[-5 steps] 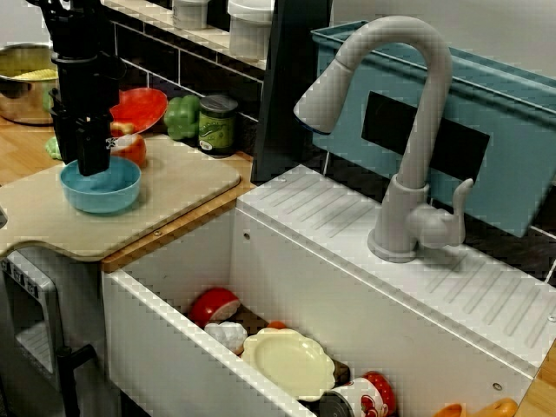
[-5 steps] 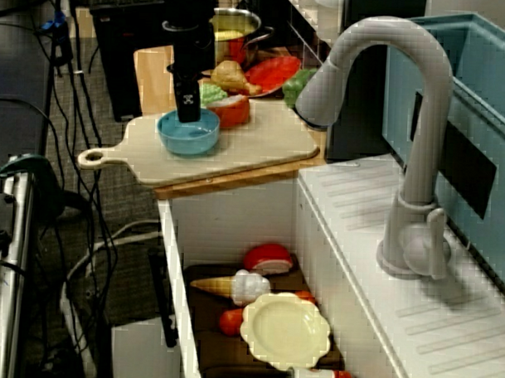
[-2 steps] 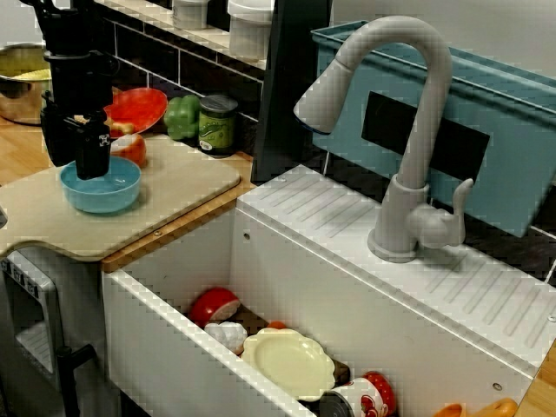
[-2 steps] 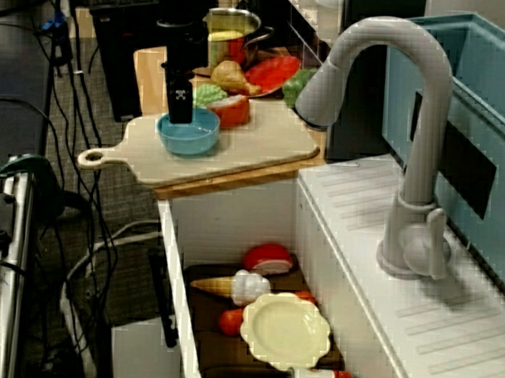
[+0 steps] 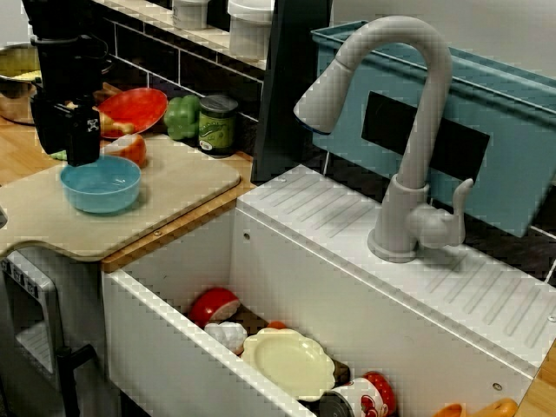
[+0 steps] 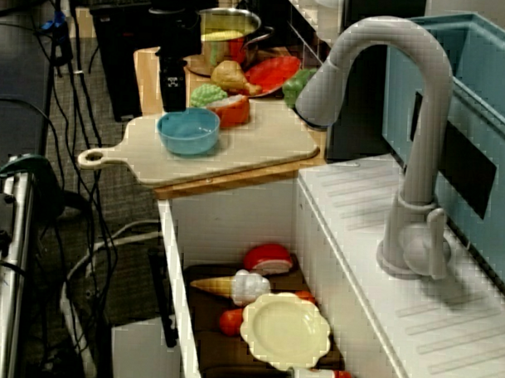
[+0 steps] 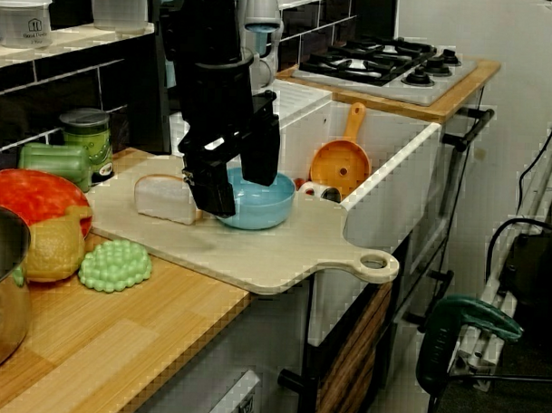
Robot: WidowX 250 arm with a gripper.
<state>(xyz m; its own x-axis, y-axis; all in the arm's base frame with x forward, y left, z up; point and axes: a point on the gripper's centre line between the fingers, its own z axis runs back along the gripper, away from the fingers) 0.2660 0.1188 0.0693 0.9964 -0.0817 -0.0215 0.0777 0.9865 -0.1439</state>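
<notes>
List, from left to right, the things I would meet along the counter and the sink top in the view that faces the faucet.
Metal pot → blue bowl → green pepper → green jar → grey faucet.

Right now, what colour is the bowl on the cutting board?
The bowl is light blue, seen best in the view from above.

A small light-blue bowl (image 5: pixel 100 184) sits upright and empty on the pale wooden cutting board (image 5: pixel 178 182), toward its handle end.
</notes>
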